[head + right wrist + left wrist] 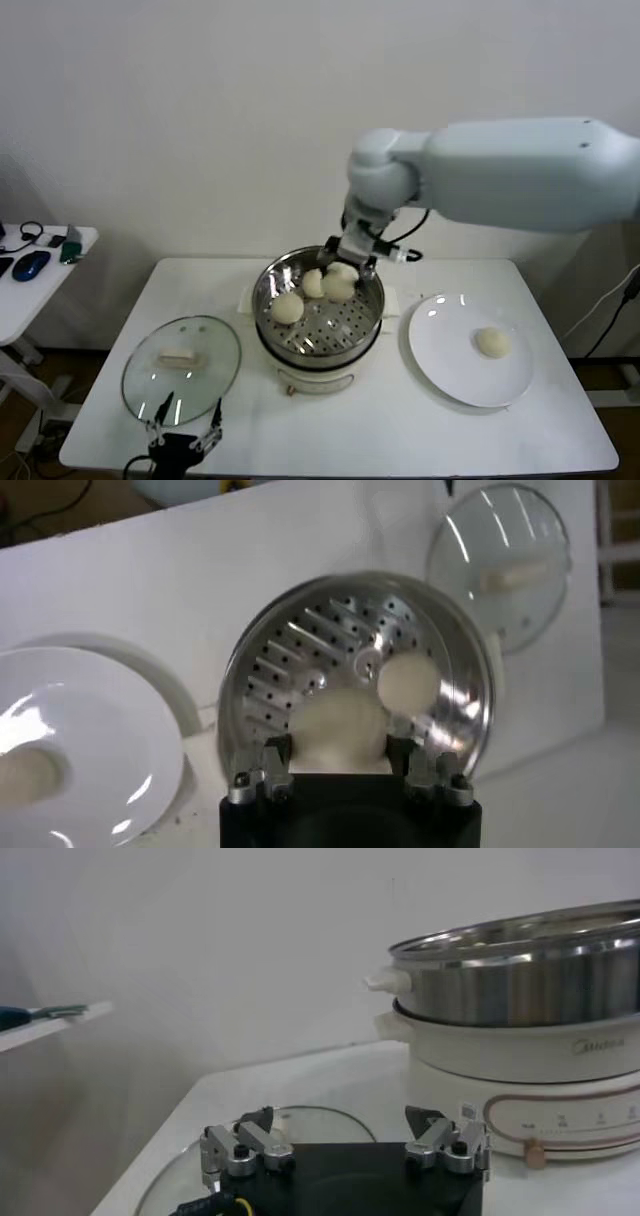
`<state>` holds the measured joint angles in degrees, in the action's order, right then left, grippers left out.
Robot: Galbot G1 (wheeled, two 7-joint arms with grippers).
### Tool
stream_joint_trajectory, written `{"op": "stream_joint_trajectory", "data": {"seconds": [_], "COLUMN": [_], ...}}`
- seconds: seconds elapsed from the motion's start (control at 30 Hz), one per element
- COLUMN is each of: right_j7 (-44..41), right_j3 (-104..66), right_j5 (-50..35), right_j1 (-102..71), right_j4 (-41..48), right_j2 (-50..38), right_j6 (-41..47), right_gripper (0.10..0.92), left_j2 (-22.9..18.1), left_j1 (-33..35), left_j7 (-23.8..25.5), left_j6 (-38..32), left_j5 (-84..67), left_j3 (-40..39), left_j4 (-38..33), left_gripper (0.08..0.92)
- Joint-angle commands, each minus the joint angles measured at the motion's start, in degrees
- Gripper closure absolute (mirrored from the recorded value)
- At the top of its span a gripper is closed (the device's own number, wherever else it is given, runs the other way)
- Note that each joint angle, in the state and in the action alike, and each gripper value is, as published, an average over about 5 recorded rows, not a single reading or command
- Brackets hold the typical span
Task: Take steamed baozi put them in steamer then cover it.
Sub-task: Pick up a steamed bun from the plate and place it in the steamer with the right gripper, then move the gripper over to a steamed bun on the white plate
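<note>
Centrally in the head view, the right gripper [345, 268] pinches 1 bun [337, 730] over the steamer [369, 318], where 2 more buns [287, 307] sit on the holed tray. Another bun [491, 341] lies on the plate [448, 368] at right. At lower left, the left gripper [186, 431] hovers spread beside the glass lid [207, 370].

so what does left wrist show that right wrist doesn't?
Left wrist only: the steamer's outer wall and white base with its control panel, seen side-on, and the left end effector open, low beside the cover.

Right wrist only: the perforated tray with a loose baozi, the right end effector shut on a baozi, and the plate.

Both: the steamer, the cover, the table.
</note>
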<state>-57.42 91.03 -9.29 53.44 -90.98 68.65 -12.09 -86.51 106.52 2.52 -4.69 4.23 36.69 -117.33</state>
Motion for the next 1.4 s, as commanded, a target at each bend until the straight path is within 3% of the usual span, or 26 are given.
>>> {"op": "stream_joint_trajectory", "data": {"seconds": [0.03,0.57,0.73,0.9,1.13,1.27,1.4], "right_j7": [2.4,6.1,5.5,2.6,-4.5,-4.3,-3.0], "right_j3": [0.6,-0.9,-1.4,-1.3,5.5,11.8,18.6], "right_j5": [10.7,15.7,14.0,7.8,-8.7,-19.8,-23.8], "right_j1": [-12.1,-17.0,-15.1,-9.9,5.0,12.9,15.7], "right_j4": [1.2,5.0,4.6,3.6,5.5,9.9,11.4], "right_j2": [8.3,7.2,6.4,3.5,-5.8,-12.5,-20.6], "right_j6": [-0.8,1.0,0.4,-0.7,0.9,9.3,19.6], "right_gripper": [0.389,0.388,0.299,0.21,0.203,0.202,0.203], "left_j2": [0.0,-0.7,-0.7,-0.8,-0.8,-0.7,-0.4], "left_j1": [0.1,0.3,0.4,0.5,0.3,0.0,-0.2], "left_j7": [-0.1,-0.2,-0.3,-0.3,-0.2,-0.1,-0.1], "left_j6": [-0.1,-0.2,-0.2,-0.2,-0.1,-0.1,-0.1], "left_j5": [0.0,0.6,0.6,0.8,1.2,1.3,1.3], "left_j3": [0.2,-0.2,-0.2,-0.5,-1.1,-1.5,-2.0], "left_j4": [0.5,0.5,0.2,0.0,-0.1,0.0,0.0], "left_gripper": [0.177,0.177,0.177,0.177,0.177,0.177,0.177]}}
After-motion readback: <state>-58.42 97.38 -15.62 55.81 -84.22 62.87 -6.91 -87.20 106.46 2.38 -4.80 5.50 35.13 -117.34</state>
